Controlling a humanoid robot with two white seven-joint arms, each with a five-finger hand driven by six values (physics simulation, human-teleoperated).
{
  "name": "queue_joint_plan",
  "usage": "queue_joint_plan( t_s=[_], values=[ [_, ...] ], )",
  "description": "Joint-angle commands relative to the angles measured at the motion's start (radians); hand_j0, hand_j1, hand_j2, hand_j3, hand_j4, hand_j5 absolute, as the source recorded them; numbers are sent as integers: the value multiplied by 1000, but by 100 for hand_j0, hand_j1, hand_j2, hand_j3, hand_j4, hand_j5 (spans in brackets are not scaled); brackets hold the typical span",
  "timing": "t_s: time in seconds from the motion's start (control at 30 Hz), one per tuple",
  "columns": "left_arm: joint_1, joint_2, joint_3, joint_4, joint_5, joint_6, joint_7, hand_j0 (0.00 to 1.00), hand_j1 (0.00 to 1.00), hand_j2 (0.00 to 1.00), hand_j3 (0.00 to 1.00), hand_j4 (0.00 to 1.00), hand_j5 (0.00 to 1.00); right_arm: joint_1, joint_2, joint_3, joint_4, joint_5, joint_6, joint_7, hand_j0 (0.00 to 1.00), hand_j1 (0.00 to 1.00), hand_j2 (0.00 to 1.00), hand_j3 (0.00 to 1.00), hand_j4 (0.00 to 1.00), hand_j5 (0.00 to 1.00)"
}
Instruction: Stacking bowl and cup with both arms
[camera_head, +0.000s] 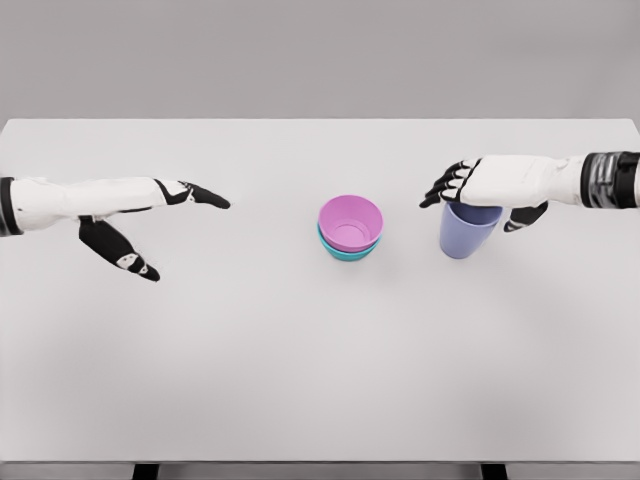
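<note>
Judging by the pink bowl (351, 219) already nested in the teal bowl (349, 250) mid-table, only the purple cup (467, 230) remains to stack, just right of them under the right hand (487, 190), while the left hand (150, 215) hovers spread and empty.

Table (300, 380): white, seen from above.
Bowls: pink bowl (351, 220) nested in teal bowl (349, 252), near the table's middle.
Cup (467, 230): lavender, upright, right of the bowls and apart from them.
Right hand (485, 185): over the cup's rim, fingers not yet closed on it.
Left hand (150, 225): at left, fingers spread, holding nothing, well apart from the bowls.
</note>
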Motion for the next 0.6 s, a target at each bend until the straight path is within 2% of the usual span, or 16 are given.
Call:
queue_joint_plan(
  t_s=[0.0,0.03,0.13,0.17,0.23,0.3,0.43,0.47,0.57],
  values=[
    [27,48,54,18,116,4,1,100,100,100,100,100,100,0,1,4,14,-3,-1,0,100,100,100,100,100,100],
    [78,44,80,44,131,4,1,100,100,100,100,100,100,0,4,4,15,-3,-1,0,100,100,100,100,100,100],
    [178,35,142,104,158,4,1,100,100,100,100,100,100,-2,5,4,15,12,3,0,99,99,99,99,99,99],
    [201,32,162,136,164,4,1,100,100,100,100,100,100,-3,5,4,15,11,6,0,95,95,95,95,95,95],
    [210,31,174,165,170,4,1,100,100,100,100,100,100,-5,7,4,15,11,9,0,85,85,85,85,85,85],
    [224,15,174,218,208,4,1,100,100,100,100,100,100,-5,7,4,15,11,9,0,83,83,83,83,83,83],
    [230,11,174,218,210,4,1,100,100,100,100,100,100,-5,7,10,15,11,9,0,73,73,73,73,73,73],
    [238,9,174,219,208,4,1,100,100,100,100,100,100,-5,7,10,15,11,9,0,67,67,67,67,67,67],
    [242,8,180,219,208,4,1,100,100,100,100,100,100,-5,7,10,15,9,9,0,63,63,63,63,63,63]
  ],
)
